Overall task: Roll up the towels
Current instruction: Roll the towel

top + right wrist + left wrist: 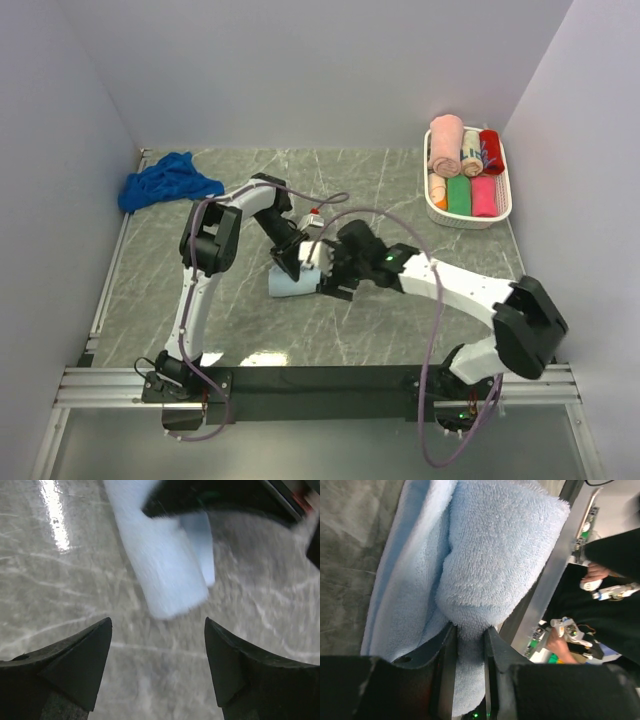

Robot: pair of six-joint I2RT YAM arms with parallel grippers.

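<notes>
The pale sky blue towel (290,284) lies rolled up at the middle of the table. My left gripper (291,262) is shut on one end of the roll; the left wrist view shows its fingers (447,650) pinching the terry cloth (490,555). My right gripper (330,275) is open and empty just right of the roll; its fingertips (102,630) stand wide apart, with the roll (160,555) a little ahead of them. The deep royal blue towel (165,182) lies crumpled at the far left corner.
A white basket (505,205) at the far right holds several rolled towels, pink, green, red and others. A small white camera with a red plug (314,217) sits on my left wrist. Grey walls close in the table on three sides.
</notes>
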